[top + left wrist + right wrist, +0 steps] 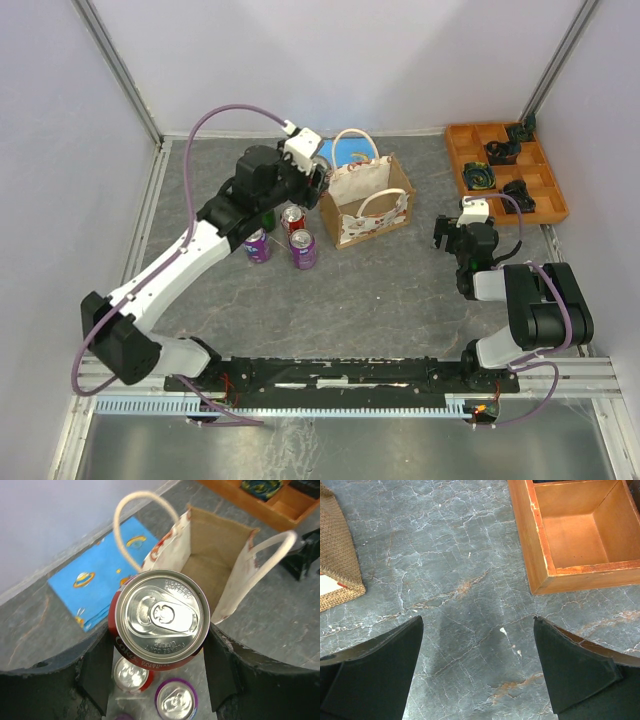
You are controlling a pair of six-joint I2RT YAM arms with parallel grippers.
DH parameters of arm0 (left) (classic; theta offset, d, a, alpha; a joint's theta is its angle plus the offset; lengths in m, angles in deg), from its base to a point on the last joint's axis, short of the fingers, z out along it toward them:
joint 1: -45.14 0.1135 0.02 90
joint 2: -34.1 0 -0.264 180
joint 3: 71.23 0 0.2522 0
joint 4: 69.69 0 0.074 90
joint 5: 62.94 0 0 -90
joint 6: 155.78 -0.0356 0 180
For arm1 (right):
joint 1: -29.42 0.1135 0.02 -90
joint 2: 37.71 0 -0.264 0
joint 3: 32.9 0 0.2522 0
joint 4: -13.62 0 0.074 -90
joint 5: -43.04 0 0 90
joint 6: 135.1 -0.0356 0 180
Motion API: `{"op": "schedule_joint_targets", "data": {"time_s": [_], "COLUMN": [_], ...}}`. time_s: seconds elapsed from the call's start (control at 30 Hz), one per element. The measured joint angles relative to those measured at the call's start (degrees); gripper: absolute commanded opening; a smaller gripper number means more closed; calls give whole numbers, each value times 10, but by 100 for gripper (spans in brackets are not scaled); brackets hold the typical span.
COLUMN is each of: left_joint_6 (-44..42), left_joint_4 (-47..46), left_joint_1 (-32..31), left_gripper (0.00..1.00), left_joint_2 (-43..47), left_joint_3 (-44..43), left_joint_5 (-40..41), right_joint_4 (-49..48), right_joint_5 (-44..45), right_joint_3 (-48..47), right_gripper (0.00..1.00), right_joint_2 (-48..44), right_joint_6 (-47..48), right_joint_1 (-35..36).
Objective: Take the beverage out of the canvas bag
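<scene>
Red beverage can (160, 617) fills the left wrist view, top up, pull tab showing. Left gripper (312, 188) has it: jaws clamped on the can's sides, one finger (95, 670) at the can's 9 o'clock, the other at its 3.

Can is outside the canvas bag (365, 205), held up off the table (380, 300), just beside the bag's 9 o'clock side in the top view. Bag stands upright with its mouth open, tan lining visible, white rope handles (270, 543) looped up.

On the table below the held can:
- second red can (293, 218)
- purple can (302, 250) at that one's 5 o'clock
- second purple can (257, 245) at its 8 o'clock

All three are upright, near the bag's 8–9 o'clock side, not touching it.

Blue picture book (345, 150) lies flat at the bag's 12 o'clock, partly behind a handle. Orange tray (452, 155) sits at the table's 2 o'clock corner, with dark items in several compartments.

Right gripper (477, 625): jaws wide, nothing between them. It is above bare table at the bag's 3 o'clock, between bag and tray. Its wrist view shows the bag corner at 10 o'clock and a tray compartment at 1 o'clock.
</scene>
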Motion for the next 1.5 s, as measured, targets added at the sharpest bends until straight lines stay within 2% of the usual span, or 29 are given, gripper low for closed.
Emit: {"op": "schedule_joint_targets", "data": {"time_s": [0.3,0.47,0.73,0.97,1.3,1.5], "left_joint_6": [43,78,127,160,186,196], "left_joint_4": [-50,-63,-75,-73,-76,-112], "left_joint_1": [27,28,28,28,28,28], "left_gripper": [3,3,3,3,3,3], "left_joint_2": [144,216,306,349,374,364], "left_joint_3": [221,311,395,448,553,582], "left_joint_5": [67,92,115,127,127,127], "right_joint_4": [0,0,0,0,0,0], "right_joint_5": [0,0,0,0,0,0], "right_joint_3": [0,0,0,0,0,0], "right_gripper": [99,99,99,99,99,99], "right_joint_2": [0,0,0,0,0,0], "right_joint_6": [0,0,0,0,0,0], "right_joint_1": [0,0,0,0,0,0]}}
